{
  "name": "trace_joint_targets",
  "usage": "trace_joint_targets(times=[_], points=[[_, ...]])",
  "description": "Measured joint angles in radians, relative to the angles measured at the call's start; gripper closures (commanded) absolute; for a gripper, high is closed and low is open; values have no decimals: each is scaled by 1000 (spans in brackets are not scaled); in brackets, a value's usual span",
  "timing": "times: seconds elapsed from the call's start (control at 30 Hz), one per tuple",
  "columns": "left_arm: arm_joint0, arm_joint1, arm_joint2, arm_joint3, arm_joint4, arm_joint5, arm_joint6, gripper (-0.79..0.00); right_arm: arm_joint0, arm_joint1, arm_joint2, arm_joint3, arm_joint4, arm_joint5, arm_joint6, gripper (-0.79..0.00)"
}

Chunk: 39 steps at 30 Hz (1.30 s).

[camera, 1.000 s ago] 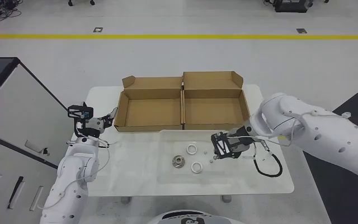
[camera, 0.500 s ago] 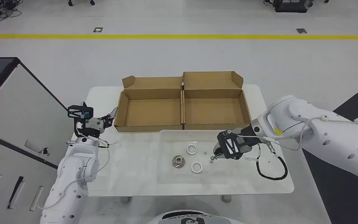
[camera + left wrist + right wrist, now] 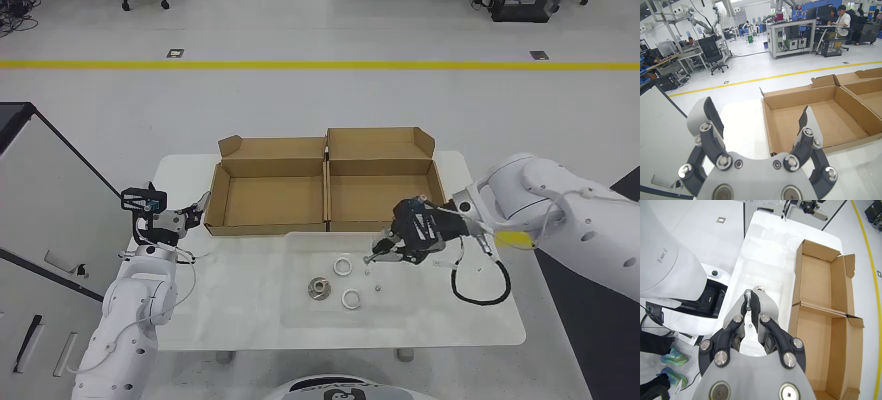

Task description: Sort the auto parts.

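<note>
My right gripper (image 3: 383, 250) hangs over the right end of the clear tray (image 3: 300, 305), shut on a threaded steel bolt (image 3: 371, 259). In the right wrist view the bolt (image 3: 747, 300) lies lengthwise between the black pads, head sticking out past the tips of the gripper (image 3: 749, 303). In the tray lie two white rings (image 3: 342, 267) (image 3: 352, 298), a metal flanged part (image 3: 318, 289) and two small nuts (image 3: 379, 287). My left gripper (image 3: 761, 117) is open and empty by the left box's (image 3: 815, 121) near corner, beside the table's left edge (image 3: 190, 213).
Two open cardboard boxes stand side by side behind the tray, the left one (image 3: 268, 200) and the right one (image 3: 385, 197), both bare inside. A black cable (image 3: 480, 290) loops from the right arm over the table's right side. A grey panel (image 3: 40, 190) stands to the left.
My right gripper has risen off the tray floor with the bolt and shifted toward the right box. The left arm has stayed still.
</note>
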Motion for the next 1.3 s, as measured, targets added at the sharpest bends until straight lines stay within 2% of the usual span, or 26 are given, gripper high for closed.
trace_joint_targets(times=[0.43,0.6,0.73,1.3], points=[[0,0,0,0,0,0,0,-785,188,-154,-89,140,208,0,-121,0],[0,0,0,0,0,0,0,-785,231,-193,-89,160,284,0,-205,0],[0,0,0,0,0,0,0,-785,224,-201,-71,149,320,0,-300,0],[0,0,0,0,0,0,0,-785,224,-201,-71,149,319,0,-293,0]])
